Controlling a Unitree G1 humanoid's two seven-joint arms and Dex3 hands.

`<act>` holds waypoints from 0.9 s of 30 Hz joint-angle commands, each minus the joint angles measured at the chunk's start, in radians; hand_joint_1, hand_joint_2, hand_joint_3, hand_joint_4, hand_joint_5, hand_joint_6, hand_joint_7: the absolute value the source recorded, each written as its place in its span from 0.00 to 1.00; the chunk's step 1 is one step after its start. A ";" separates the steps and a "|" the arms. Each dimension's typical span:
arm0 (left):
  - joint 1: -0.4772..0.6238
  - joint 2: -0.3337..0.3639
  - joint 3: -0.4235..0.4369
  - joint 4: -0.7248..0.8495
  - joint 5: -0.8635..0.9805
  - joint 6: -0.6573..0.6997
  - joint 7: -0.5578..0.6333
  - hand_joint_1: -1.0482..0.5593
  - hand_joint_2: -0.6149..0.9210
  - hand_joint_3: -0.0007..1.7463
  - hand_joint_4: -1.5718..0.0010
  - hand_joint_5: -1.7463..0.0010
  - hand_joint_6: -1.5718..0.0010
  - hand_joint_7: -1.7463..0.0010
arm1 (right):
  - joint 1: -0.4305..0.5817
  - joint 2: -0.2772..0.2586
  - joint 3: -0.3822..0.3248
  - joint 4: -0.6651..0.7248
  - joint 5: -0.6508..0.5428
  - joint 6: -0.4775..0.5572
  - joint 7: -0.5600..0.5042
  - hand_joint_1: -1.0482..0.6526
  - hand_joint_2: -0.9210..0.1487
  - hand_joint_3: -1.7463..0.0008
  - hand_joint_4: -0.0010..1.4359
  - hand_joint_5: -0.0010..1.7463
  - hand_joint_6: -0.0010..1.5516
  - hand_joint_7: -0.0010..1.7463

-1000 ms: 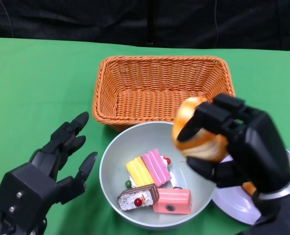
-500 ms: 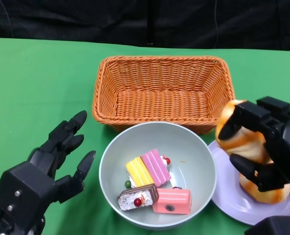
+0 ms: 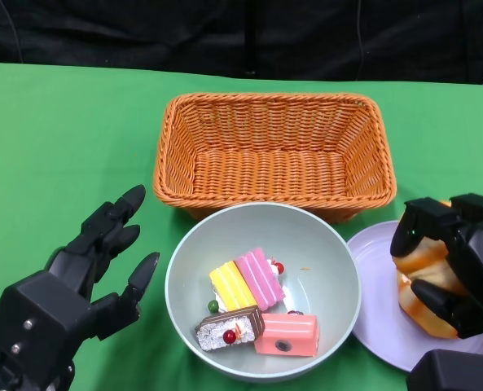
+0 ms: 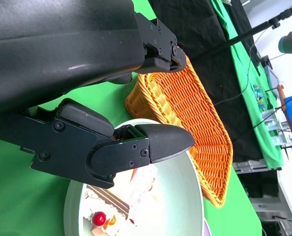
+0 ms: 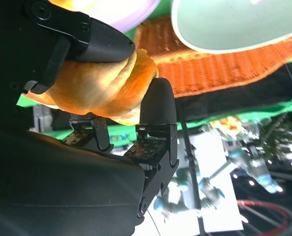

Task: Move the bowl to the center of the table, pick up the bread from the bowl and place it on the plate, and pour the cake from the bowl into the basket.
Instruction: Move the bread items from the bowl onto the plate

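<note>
The grey bowl (image 3: 322, 248) sits in front of the basket with several cake pieces (image 3: 253, 305) inside. My right hand (image 3: 453, 269) grips the golden bread (image 3: 416, 277) low over the lilac plate (image 3: 375, 314) at the right; whether the bread touches the plate I cannot tell. In the right wrist view the bread (image 5: 99, 91) is clamped between the black fingers (image 5: 155, 101). My left hand (image 3: 70, 285) hovers left of the bowl, fingers spread, holding nothing. The left wrist view shows its fingers (image 4: 136, 147) just short of the bowl (image 4: 182, 196).
An orange wicker basket (image 3: 274, 106) stands empty behind the bowl, its front wall touching or nearly touching the bowl's rim. Green cloth (image 3: 62, 147) covers the table, with bare room at the left and far side. Black backdrop lies beyond.
My right hand carried the bread from above the bowl's right rim rightward and down over the plate. The left hand and the bowl stayed put.
</note>
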 commanded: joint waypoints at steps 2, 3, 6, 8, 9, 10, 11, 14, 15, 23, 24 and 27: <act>0.005 0.010 0.008 -0.010 -0.011 0.003 -0.007 0.17 1.00 0.39 1.00 0.68 0.88 1.00 | -0.023 -0.029 0.015 0.060 0.007 0.002 0.007 0.54 0.55 0.23 0.69 1.00 0.53 0.87; 0.005 0.010 0.008 -0.011 -0.011 0.003 -0.007 0.17 1.00 0.39 1.00 0.68 0.88 1.00 | -0.025 -0.033 0.019 0.069 0.010 0.004 0.017 0.53 0.55 0.23 0.68 1.00 0.54 0.86; 0.006 0.011 0.006 -0.016 -0.007 0.007 -0.006 0.17 1.00 0.39 1.00 0.68 0.88 1.00 | -0.023 -0.046 0.029 0.078 0.020 0.018 0.059 0.53 0.55 0.23 0.65 1.00 0.55 0.75; 0.006 0.013 0.006 -0.013 -0.003 0.003 -0.005 0.18 1.00 0.40 1.00 0.67 0.87 1.00 | -0.020 -0.058 0.037 0.071 0.019 0.032 0.096 0.52 0.50 0.34 0.59 1.00 0.58 0.55; 0.006 0.013 0.006 -0.012 -0.004 0.001 -0.006 0.18 1.00 0.40 1.00 0.67 0.87 1.00 | -0.018 -0.062 0.040 0.063 0.016 0.044 0.117 0.51 0.47 0.43 0.55 1.00 0.60 0.41; 0.006 0.013 0.007 -0.012 -0.007 0.003 -0.007 0.18 1.00 0.40 1.00 0.67 0.87 1.00 | -0.015 -0.067 0.044 0.052 0.014 0.055 0.143 0.49 0.45 0.47 0.52 1.00 0.62 0.33; 0.006 0.012 0.008 -0.013 -0.009 0.004 -0.008 0.18 1.00 0.40 1.00 0.67 0.87 1.00 | -0.014 -0.069 0.047 0.045 0.014 0.062 0.160 0.47 0.44 0.51 0.49 0.96 0.60 0.24; 0.007 0.012 0.009 -0.013 -0.008 0.004 -0.007 0.18 1.00 0.39 1.00 0.67 0.87 1.00 | -0.011 -0.079 0.056 0.024 0.020 0.083 0.218 0.42 0.31 0.67 0.39 0.61 0.50 0.07; 0.007 0.012 0.009 -0.012 -0.006 0.002 -0.005 0.17 1.00 0.39 1.00 0.67 0.87 1.00 | -0.011 -0.082 0.058 0.017 0.025 0.090 0.239 0.40 0.20 0.78 0.38 0.43 0.45 0.03; 0.007 0.013 0.010 -0.014 -0.009 0.007 -0.007 0.18 1.00 0.39 1.00 0.67 0.87 1.00 | 0.025 -0.099 0.075 -0.107 -0.048 0.204 0.360 0.16 0.00 0.91 0.14 0.15 0.08 0.00; 0.007 0.013 0.011 -0.014 -0.009 0.007 -0.007 0.18 1.00 0.39 1.00 0.67 0.87 1.00 | 0.030 -0.099 0.076 -0.122 -0.057 0.214 0.367 0.14 0.00 0.89 0.13 0.15 0.07 0.00; 0.007 0.016 0.009 -0.014 -0.001 0.005 -0.004 0.18 1.00 0.39 1.00 0.67 0.87 1.00 | 0.044 -0.100 0.079 -0.165 -0.093 0.242 0.382 0.11 0.00 0.85 0.10 0.17 0.06 0.00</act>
